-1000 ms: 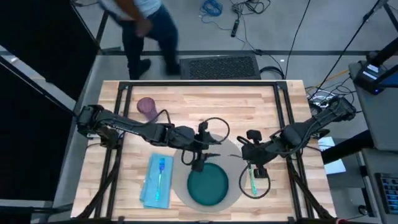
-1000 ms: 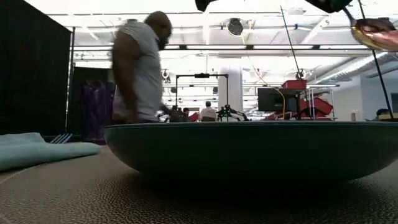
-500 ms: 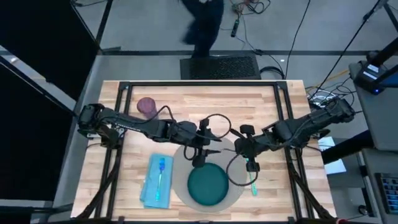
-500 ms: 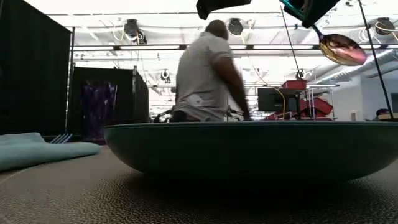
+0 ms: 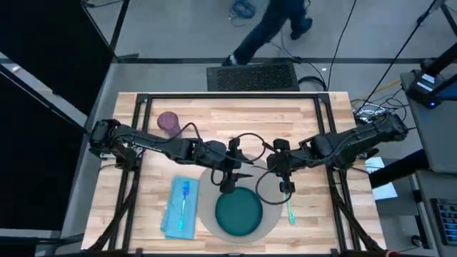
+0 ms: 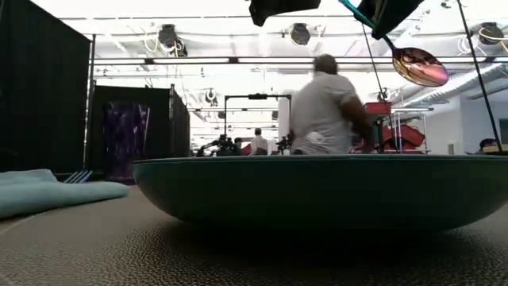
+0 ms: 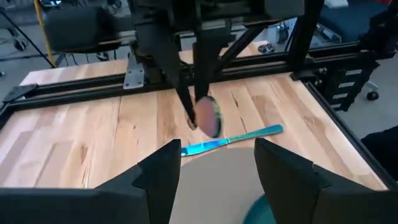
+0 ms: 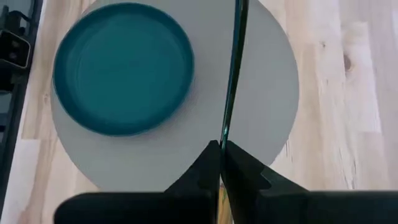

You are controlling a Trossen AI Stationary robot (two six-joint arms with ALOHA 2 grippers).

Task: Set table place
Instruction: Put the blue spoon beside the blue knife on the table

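- From above, the table (image 5: 300, 114) fills the middle of the frame, and the round grey place (image 5: 265, 218) lies at lower centre with a teal plate (image 5: 238, 213) on it. The left gripper (image 5: 230, 178) hangs at the mat's upper edge. The right gripper (image 5: 282, 171) sits just right of it, over the mat's upper right rim, pinching a teal-handled spoon (image 5: 289, 193). A second teal utensil (image 5: 291, 213) lies on the wood beside the mat's right rim. At lower left a blue napkin (image 5: 178, 210) carries a fork (image 5: 185, 196); a purple cup (image 5: 168, 121) stands at upper left. A person (image 5: 275, 25) walks past beyond the top edge.
- At table height, the plate (image 6: 317, 191) spans the frame on the mat (image 6: 119, 246); the spoon's bowl (image 6: 418, 67) hangs at upper right.
- Through the left wrist camera, its fingers (image 7: 286, 174) stand wide apart and hold nothing; the spoon (image 7: 207, 115) dangles at centre above the lying utensil (image 7: 233, 140).
- Through the right wrist camera, the fingers (image 8: 239, 165) are clamped on the spoon handle (image 8: 236, 68), above the mat (image 8: 267, 93) and right of the plate (image 8: 124, 65).
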